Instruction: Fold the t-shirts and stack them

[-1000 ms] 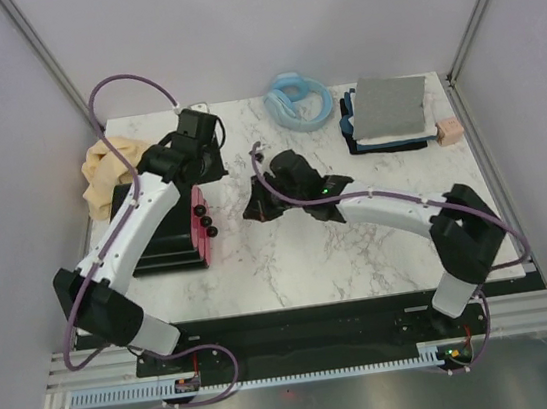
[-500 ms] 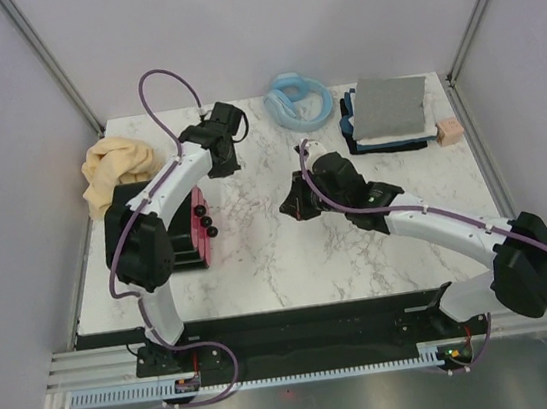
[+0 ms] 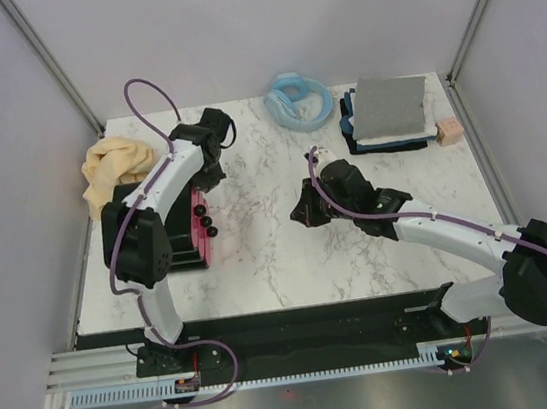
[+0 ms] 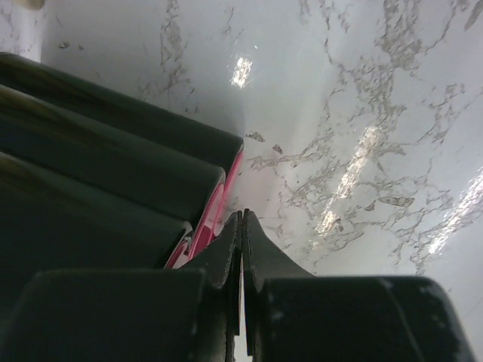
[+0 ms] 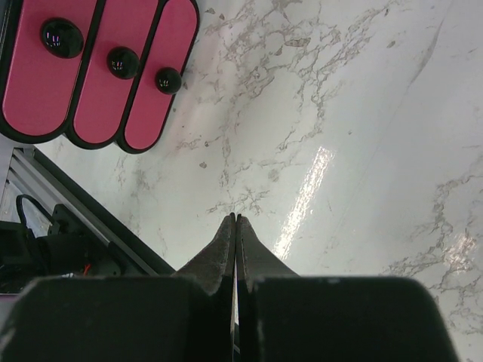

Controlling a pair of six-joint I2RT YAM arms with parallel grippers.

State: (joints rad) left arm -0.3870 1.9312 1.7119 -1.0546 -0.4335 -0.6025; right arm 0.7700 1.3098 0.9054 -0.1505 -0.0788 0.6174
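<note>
Both pairs of fingers are pressed together and hold nothing. The left gripper (image 4: 241, 217) hangs just beside the box (image 4: 98, 173) (its pink edge close by). The right gripper (image 5: 235, 220) hangs over bare table (image 3: 270, 255). The yellow shirt (image 3: 112, 167) lies crumpled at the far left and the folded stack (image 3: 389, 112) at the far right, both well apart from the fingers.

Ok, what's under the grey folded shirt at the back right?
A white layer, then dark navy cloth, only their edges showing. The grey shirt covers the rest, so the count is unclear.
</note>
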